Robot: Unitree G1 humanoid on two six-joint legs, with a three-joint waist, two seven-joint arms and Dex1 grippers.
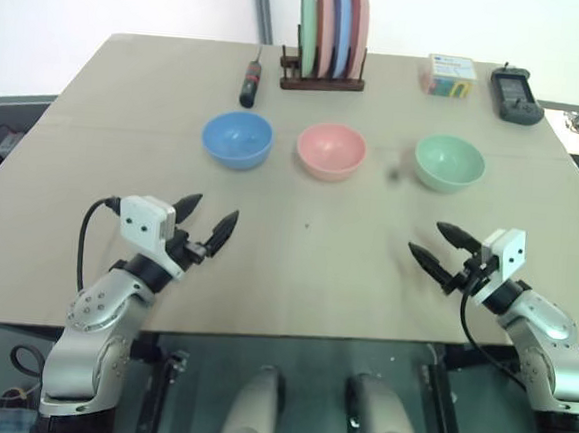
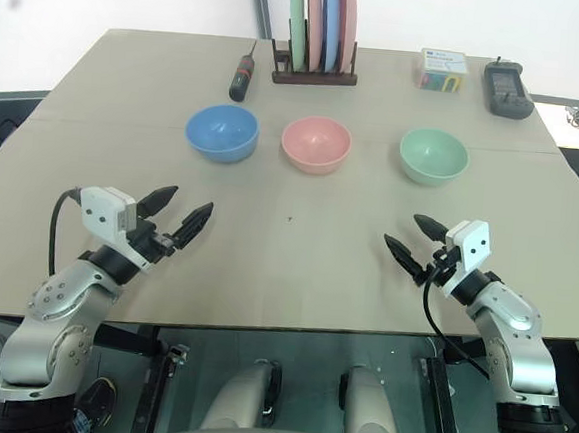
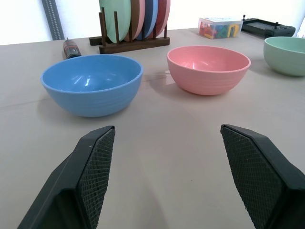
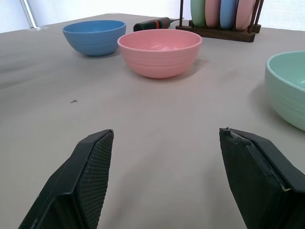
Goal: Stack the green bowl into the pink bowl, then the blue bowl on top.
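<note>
Right gripper: two black fingers spread wide, nothing between them, hovering low over the bare near part of the table. It points forward and slightly toward the middle.

Left gripper: also spread wide and empty, near the table's front edge on the other side.

Green bowl: upright and empty, ahead of the right gripper and almost in line with it, at the right end of a row of three. It is well apart from the fingers, with no contact. The right arm is clearly the nearer one; the left would have to cross the whole row.

Pink bowl: middle of the row, upright, empty, just left of the green one with a gap between.

Blue bowl: left end, ahead of the left gripper.

A small dark speck lies on the table in front of the pink bowl; what it is I cannot tell.

Judgement: nothing stacked yet. First move likely a forward reach by the right arm to the green rim, then a short carry leftward.
</note>
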